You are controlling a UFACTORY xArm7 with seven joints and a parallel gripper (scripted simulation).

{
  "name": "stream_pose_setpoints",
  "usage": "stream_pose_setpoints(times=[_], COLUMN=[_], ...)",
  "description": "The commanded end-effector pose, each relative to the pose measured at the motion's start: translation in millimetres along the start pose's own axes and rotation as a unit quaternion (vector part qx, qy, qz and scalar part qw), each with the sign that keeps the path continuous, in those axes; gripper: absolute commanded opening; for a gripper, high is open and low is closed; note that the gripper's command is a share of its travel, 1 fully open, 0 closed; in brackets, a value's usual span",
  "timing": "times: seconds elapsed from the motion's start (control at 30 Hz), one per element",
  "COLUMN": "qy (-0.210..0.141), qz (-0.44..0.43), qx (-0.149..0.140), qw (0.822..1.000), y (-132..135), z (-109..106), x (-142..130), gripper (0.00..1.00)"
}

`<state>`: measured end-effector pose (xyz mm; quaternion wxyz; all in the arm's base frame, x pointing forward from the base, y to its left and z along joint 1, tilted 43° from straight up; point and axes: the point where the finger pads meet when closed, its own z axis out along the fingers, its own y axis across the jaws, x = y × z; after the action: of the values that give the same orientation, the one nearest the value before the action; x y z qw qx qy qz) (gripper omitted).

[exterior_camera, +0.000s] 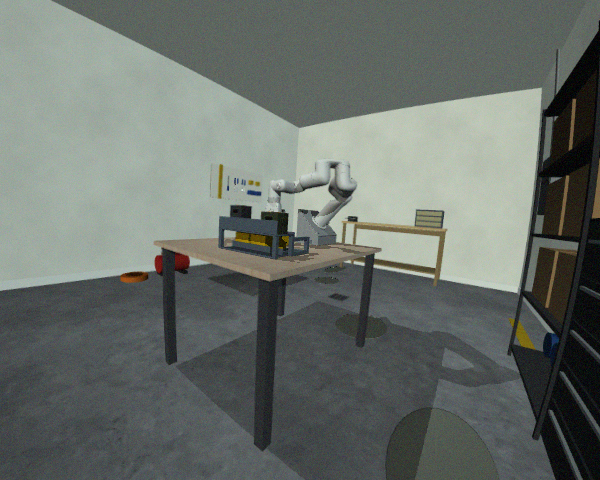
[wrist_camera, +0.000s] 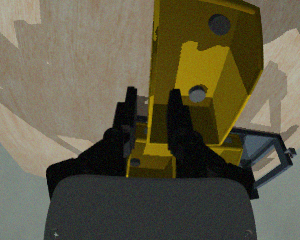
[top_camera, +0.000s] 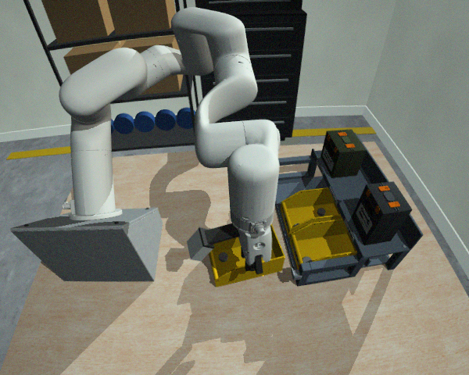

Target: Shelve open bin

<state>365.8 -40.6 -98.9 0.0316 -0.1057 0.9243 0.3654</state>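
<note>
The yellow bin (top_camera: 230,278) (wrist_camera: 205,65) stands on the table between the arm's base and the shelf (top_camera: 327,262) (exterior_camera: 246,225). Its lower open front points away from the shelf. Two round parts show in it in the wrist view, one dark and one grey. My gripper (top_camera: 253,266) (wrist_camera: 152,100) is partly open, one finger inside the bin and one outside, around its side wall; a gap shows beside the wall. Two yellow bins, the far one (top_camera: 303,203) and the near one (top_camera: 327,244), stand side by side on the shelf. The free place (top_camera: 293,187) is at the row's far end.
A dark green case (top_camera: 341,157) and a black case (top_camera: 382,216) with orange latches stand on the shelf's raised rear board. A grey block (top_camera: 199,244) with a dark top close to the table bin is part of the arm's hand. The arm's wedge-shaped grey base (top_camera: 89,254) is at the left.
</note>
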Motion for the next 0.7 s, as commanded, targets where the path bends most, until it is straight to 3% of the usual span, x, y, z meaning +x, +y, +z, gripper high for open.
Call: stream_pose_setpoints(times=[0.0, 0.67], qy=[-0.001, -0.002], qz=[0.0, 0.0], qx=[0.002, 0.002], qw=[1.0, 1.0], y=[-1, -1], z=[-2, 14], x=[-1, -1], gripper=[0.28, 0.28])
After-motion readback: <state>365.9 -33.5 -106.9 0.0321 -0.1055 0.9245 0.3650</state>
